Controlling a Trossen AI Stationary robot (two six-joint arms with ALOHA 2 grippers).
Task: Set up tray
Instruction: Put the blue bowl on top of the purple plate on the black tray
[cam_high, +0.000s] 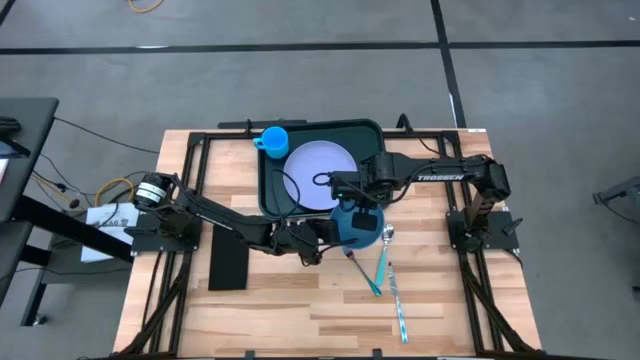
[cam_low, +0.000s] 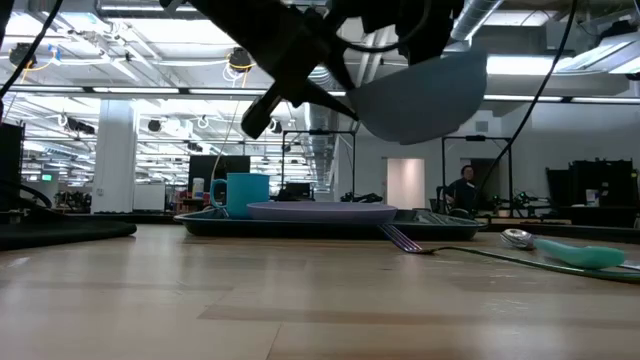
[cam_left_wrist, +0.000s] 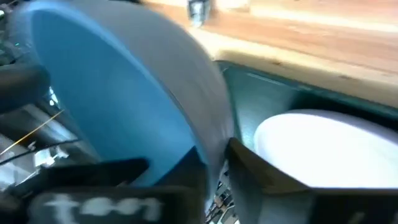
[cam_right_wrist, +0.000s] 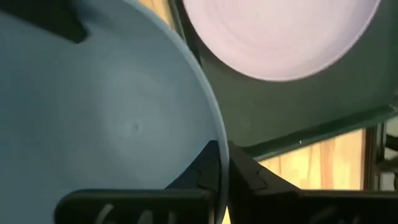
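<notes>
Tray just beyond right end effector, bowl between.

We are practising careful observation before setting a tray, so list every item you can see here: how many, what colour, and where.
tray: one, dark green, far side of table
plate: one, lavender, on tray
cup: one, blue, tray's far left corner
bowl: one, blue, held in the air at tray's near edge
black rectangle: one, flat on table, left side
cutlery: three pieces on table near the bowl: teal-handled spoon, fork, pale blue utensil
table: one, wood
person: one, in room behind
left end effector: dark, on bowl's rim
right end effector: dark, on bowl's rim
</notes>
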